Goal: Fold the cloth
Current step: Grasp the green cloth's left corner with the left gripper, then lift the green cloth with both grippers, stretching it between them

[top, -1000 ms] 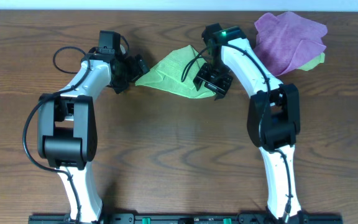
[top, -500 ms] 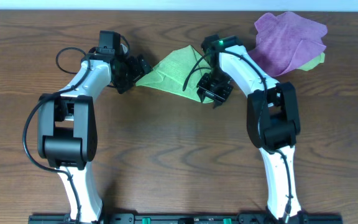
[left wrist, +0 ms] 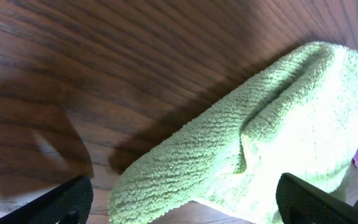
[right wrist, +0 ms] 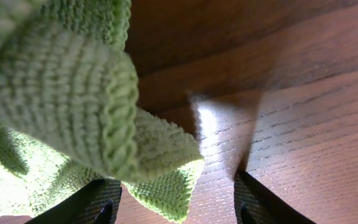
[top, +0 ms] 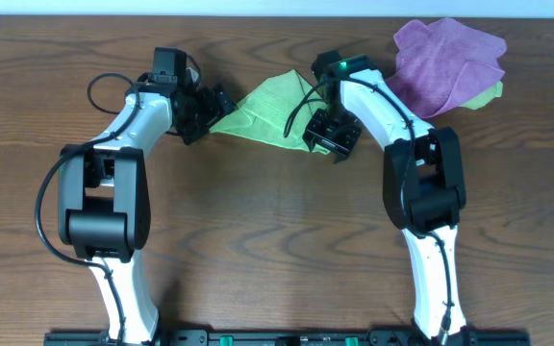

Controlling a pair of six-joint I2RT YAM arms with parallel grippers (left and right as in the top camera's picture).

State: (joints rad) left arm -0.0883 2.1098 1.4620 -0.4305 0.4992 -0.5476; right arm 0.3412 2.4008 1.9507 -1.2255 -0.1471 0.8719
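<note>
The lime-green cloth (top: 267,108) lies bunched in a rough triangle at the back middle of the table. My left gripper (top: 217,108) sits at its left tip. In the left wrist view the cloth (left wrist: 260,137) reaches down between the wide-apart fingers (left wrist: 61,202) of the open left gripper (left wrist: 185,211), unpinched. My right gripper (top: 330,137) is at the cloth's right corner. In the right wrist view the cloth (right wrist: 61,93) hangs close, one corner dipping into the open right gripper (right wrist: 176,208), with bare wood showing beside the right finger (right wrist: 260,202).
A purple cloth (top: 445,62) lies crumpled at the back right, just beyond the right arm, with a pale yellow-green scrap (top: 490,93) peeking from under it. The wooden table (top: 277,231) stretches toward the near edge between the two arm bases.
The right gripper shifted slightly nearer along the cloth's right corner and its wrist turned a little. The left arm and the cloth's left tip stayed put.
</note>
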